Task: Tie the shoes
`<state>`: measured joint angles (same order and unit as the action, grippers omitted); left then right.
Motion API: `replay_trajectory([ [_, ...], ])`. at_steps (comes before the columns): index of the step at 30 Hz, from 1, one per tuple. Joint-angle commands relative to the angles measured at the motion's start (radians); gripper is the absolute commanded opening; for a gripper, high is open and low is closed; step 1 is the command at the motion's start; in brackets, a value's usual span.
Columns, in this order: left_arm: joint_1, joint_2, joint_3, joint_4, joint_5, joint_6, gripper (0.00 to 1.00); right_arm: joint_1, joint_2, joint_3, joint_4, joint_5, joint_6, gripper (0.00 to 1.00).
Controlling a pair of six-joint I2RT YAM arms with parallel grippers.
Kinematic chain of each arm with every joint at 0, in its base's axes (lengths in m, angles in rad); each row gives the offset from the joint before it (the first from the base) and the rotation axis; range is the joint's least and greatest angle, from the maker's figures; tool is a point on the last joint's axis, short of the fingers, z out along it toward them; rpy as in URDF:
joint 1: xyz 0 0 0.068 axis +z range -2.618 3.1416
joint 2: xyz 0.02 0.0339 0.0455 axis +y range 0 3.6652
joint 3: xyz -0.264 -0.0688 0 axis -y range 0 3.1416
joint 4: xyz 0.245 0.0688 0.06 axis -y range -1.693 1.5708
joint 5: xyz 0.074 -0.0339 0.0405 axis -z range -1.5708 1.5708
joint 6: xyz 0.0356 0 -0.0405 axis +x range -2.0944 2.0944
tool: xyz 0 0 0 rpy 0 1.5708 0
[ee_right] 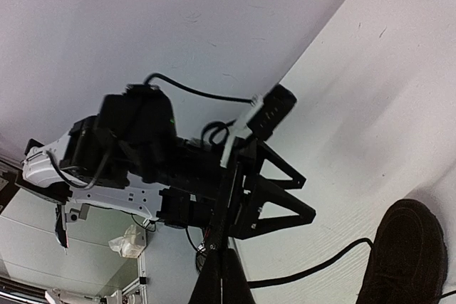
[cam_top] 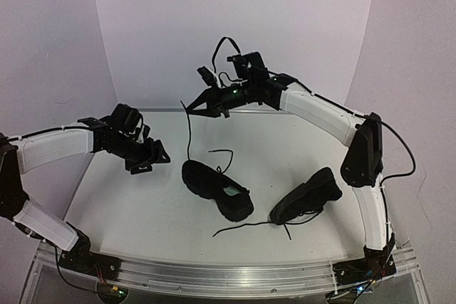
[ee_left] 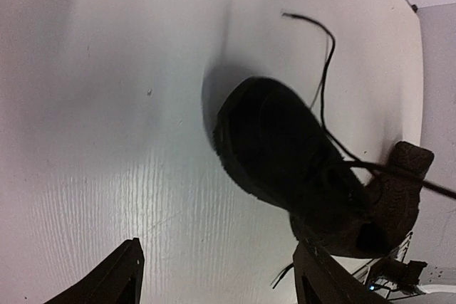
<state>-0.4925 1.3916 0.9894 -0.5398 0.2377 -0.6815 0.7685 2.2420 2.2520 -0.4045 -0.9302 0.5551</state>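
Lab: white-walled booth, aluminium rail

— What is everything standing on?
— A white table. The left wrist view shows a faint grain in it and one small dark speck.
— And around it?
— Pale lilac walls on the left, far and right sides. A thin metal strip runs along the far edge and an aluminium rail along the near edge.

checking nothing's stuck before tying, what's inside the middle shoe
Only a pale label on the insole shows through the opening of the middle shoe. The toe end is covered by the upper, so that part cannot be seen.
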Motion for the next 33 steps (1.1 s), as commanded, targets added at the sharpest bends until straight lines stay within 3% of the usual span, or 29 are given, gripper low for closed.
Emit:
replay_trajectory([
  [1,-0.036,0.053,-0.055,0.101,0.068,-0.034,0.74,-0.002,-0.042,0.001,0.041,0.014,-0.022,0.0],
  [9,-0.06,0.282,-0.019,0.323,0.157,-0.049,0.63,-0.015,-0.094,-0.076,0.038,0.062,-0.028,0.0],
  [14,-0.064,0.451,0.108,0.403,0.192,-0.033,0.54,-0.033,-0.12,-0.097,0.039,0.088,-0.028,0.0],
  [20,-0.05,0.602,0.347,0.38,0.197,0.024,0.47,-0.037,-0.118,-0.099,0.039,0.105,-0.02,0.0],
  [23,-0.033,0.561,0.36,0.34,0.186,0.07,0.5,-0.037,-0.106,-0.082,0.038,0.115,-0.012,0.0],
  [26,-0.016,0.417,0.253,0.34,0.122,0.13,0.62,-0.043,-0.106,-0.083,0.037,0.155,-0.001,0.0],
  [29,-0.014,0.19,0.098,0.425,0.075,0.195,0.71,-0.059,-0.113,-0.107,0.038,0.205,0.03,0.0],
  [33,-0.021,-0.032,-0.056,0.609,0.075,0.273,0.74,-0.074,-0.108,-0.11,0.039,0.23,0.046,0.0],
])
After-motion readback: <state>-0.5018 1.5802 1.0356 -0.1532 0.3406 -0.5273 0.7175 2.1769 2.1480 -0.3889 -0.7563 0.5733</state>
